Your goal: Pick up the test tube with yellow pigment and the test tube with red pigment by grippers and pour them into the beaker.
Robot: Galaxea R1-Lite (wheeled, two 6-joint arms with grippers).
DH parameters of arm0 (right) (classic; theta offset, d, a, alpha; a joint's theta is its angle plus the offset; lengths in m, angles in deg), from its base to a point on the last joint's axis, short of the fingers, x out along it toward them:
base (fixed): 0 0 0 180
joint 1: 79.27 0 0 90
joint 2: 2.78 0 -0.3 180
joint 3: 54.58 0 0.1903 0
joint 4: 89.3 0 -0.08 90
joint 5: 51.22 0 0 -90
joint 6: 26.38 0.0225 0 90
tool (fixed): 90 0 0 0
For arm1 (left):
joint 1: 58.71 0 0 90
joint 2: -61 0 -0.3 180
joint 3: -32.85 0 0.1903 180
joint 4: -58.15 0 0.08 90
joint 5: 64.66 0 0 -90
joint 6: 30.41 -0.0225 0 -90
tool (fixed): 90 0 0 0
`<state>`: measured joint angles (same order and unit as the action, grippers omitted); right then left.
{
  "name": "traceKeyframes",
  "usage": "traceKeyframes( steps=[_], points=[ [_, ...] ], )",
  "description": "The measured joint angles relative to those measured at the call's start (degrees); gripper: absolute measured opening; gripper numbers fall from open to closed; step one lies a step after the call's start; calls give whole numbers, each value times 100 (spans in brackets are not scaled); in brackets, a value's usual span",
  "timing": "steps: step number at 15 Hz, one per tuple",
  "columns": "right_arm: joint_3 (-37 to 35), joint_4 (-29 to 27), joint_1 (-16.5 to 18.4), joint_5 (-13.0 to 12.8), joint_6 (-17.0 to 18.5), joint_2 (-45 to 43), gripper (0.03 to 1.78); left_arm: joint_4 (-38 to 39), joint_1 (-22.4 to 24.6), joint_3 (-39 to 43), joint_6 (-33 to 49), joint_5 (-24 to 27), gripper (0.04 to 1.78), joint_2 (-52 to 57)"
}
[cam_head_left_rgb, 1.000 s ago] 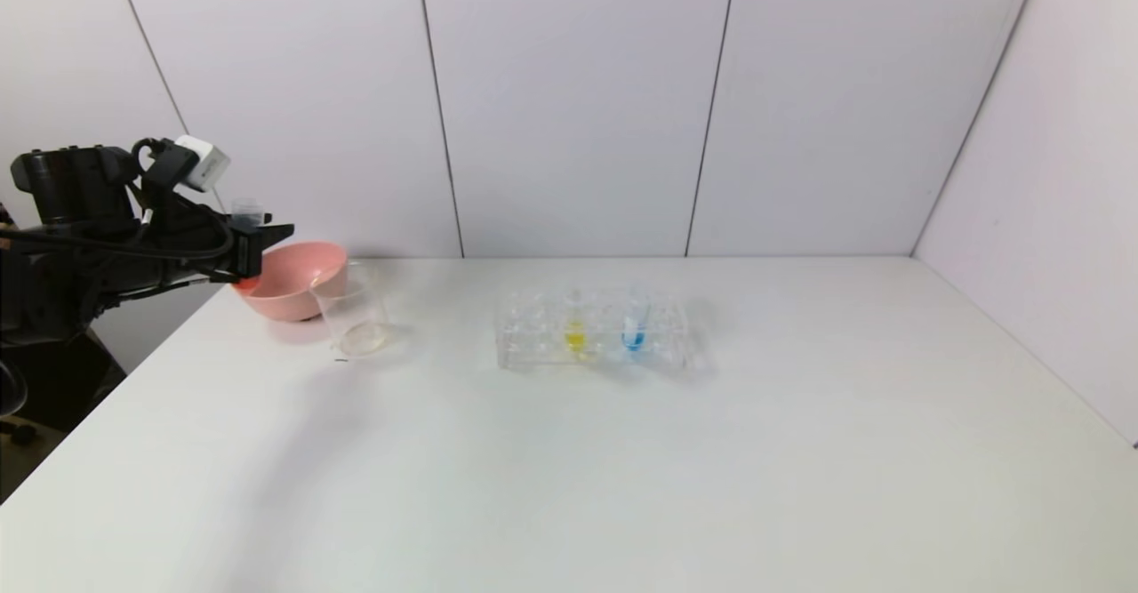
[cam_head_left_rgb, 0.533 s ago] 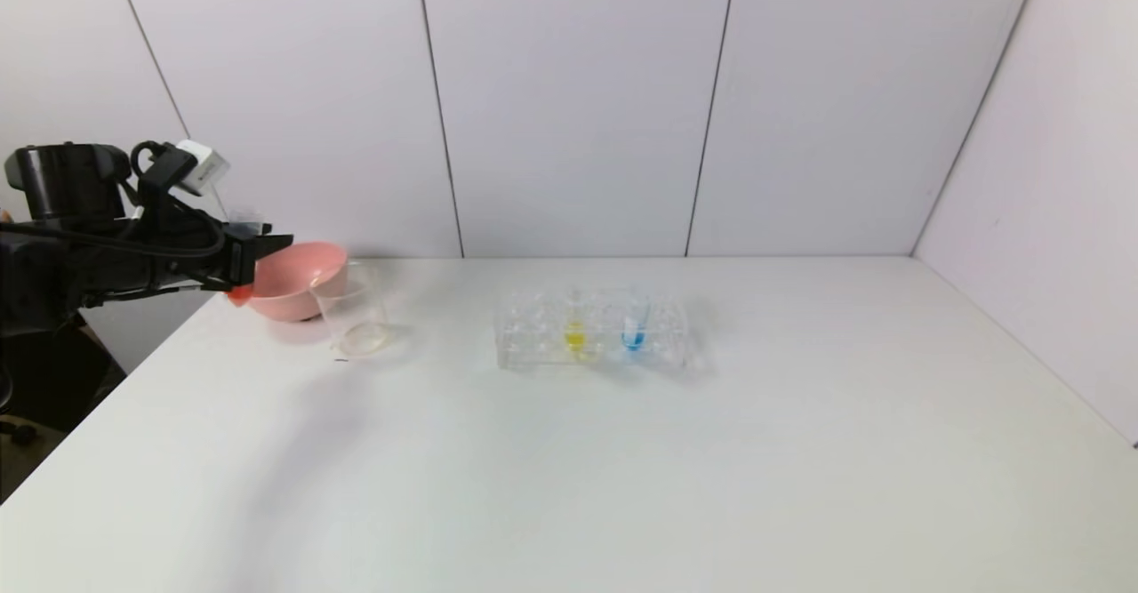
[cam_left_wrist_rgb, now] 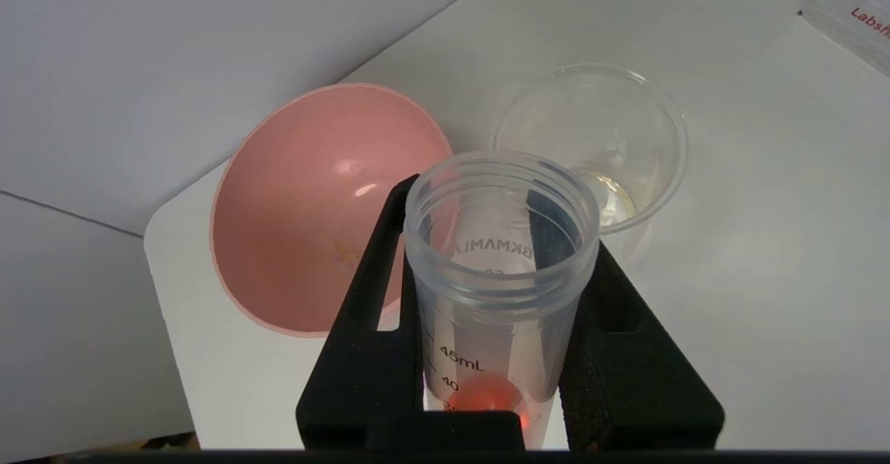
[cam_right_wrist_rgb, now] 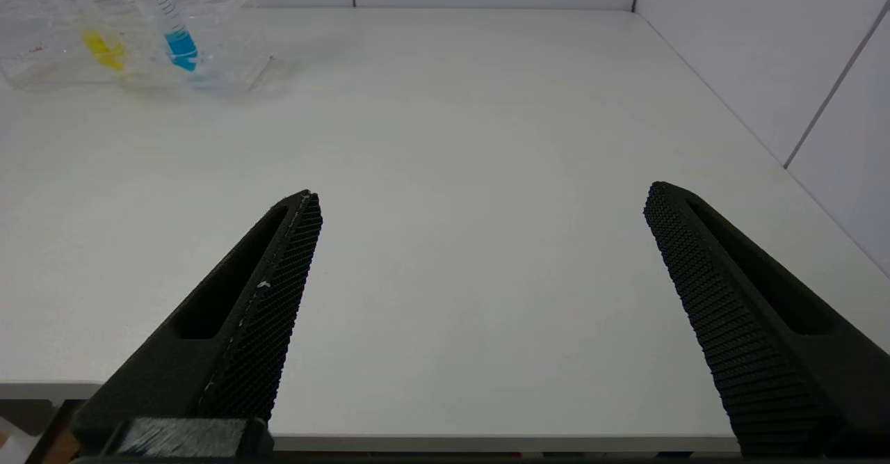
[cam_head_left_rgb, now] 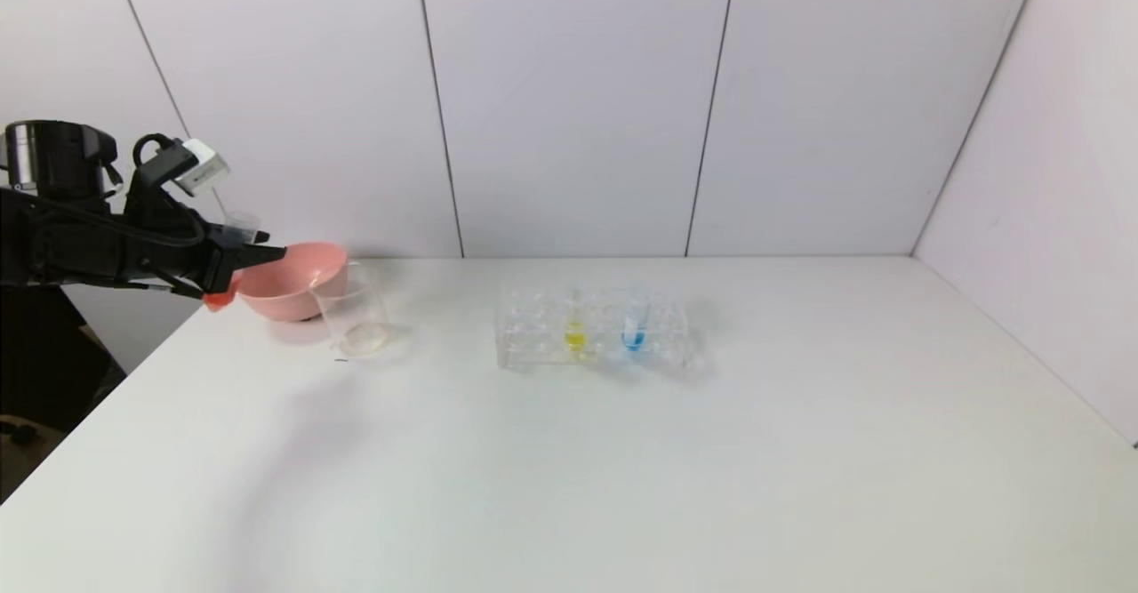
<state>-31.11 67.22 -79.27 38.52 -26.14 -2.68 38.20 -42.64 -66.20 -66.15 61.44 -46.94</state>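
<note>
My left gripper (cam_head_left_rgb: 238, 253) hangs at the table's far left, just left of the pink bowl, shut on the test tube with red pigment (cam_left_wrist_rgb: 500, 255). The tube leans, its open mouth up toward the bowl and its red end (cam_head_left_rgb: 217, 299) low on the left. In the left wrist view the gripper (cam_left_wrist_rgb: 500, 220) clamps the tube just below its rim. The clear beaker (cam_head_left_rgb: 356, 319) (cam_left_wrist_rgb: 605, 137) stands right of the bowl, beyond the tube's mouth. The test tube with yellow pigment (cam_head_left_rgb: 575, 333) (cam_right_wrist_rgb: 101, 46) stands in the rack. My right gripper (cam_right_wrist_rgb: 480, 200) is open over the table's near edge.
A pink bowl (cam_head_left_rgb: 298, 280) (cam_left_wrist_rgb: 313, 206) sits beside the beaker at the back left. The clear rack (cam_head_left_rgb: 533, 335) (cam_right_wrist_rgb: 229, 67) at mid-table also holds a blue-bottomed tube (cam_head_left_rgb: 633, 335) (cam_right_wrist_rgb: 179, 43). White walls close the back and right.
The left arm has drawn back to the left, and the held tube has tilted further: its red end has swung left and down. Bowl, beaker and rack stay put.
</note>
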Motion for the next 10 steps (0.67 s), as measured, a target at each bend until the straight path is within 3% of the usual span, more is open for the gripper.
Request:
traceKeyframes(
  steps=[4, 10],
  points=[
    [0, 1, 0, 0, 0, 0, 170, -868, 46, -530, -830, 130, 53, -72],
    [0, 1, 0, 0, 2, 0, 170, -1005, 50, -841, -1243, 563, 53, -234]
  ],
)
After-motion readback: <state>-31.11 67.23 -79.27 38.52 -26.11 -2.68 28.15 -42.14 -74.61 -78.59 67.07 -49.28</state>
